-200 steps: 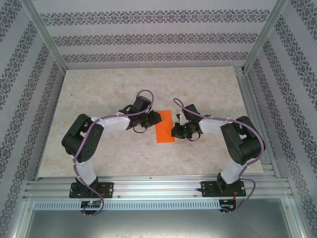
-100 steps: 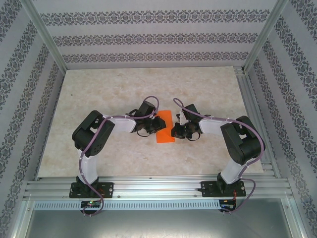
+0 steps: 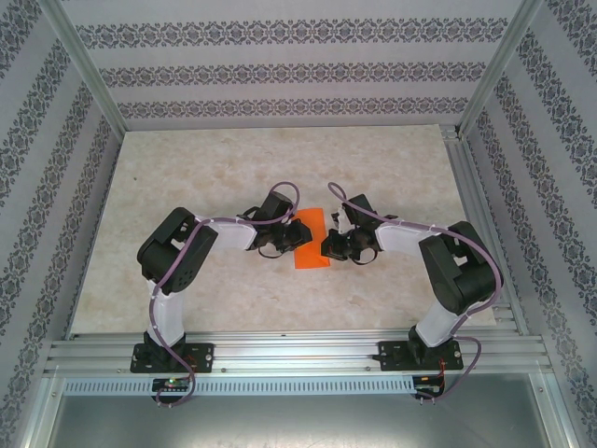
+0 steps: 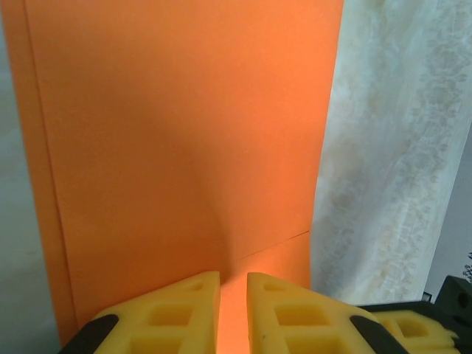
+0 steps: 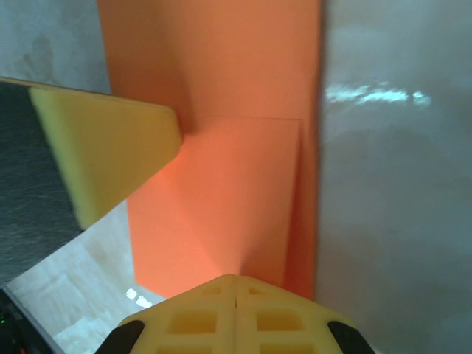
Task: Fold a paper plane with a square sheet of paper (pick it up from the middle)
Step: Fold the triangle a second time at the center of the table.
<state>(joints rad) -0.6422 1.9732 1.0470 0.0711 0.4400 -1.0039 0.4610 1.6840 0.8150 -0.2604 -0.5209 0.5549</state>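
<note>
The square sheet of paper (image 3: 315,257) is bright orange and lies folded into a narrow upright strip at the table's middle, between my two grippers. My left gripper (image 3: 298,233) reaches over its left edge. In the left wrist view the paper (image 4: 184,133) shows a flap crease, and the left gripper (image 4: 233,276) has its jaws a narrow gap apart with orange visible between them. My right gripper (image 3: 326,247) sits at the paper's right edge. In the right wrist view the right gripper (image 5: 236,279) is shut on the paper (image 5: 236,192), creases fanning from its tips, with a left finger (image 5: 110,147) opposite.
The marbled tabletop (image 3: 187,168) stretches around the paper on every side. Patterned walls and aluminium posts enclose it, with a metal rail (image 3: 464,187) along the right edge and another (image 3: 298,353) at the near edge by the arm bases.
The left arm has swung right and its gripper has come in over the paper's left edge, its jaws narrowing. The right gripper has stayed at the right edge.
</note>
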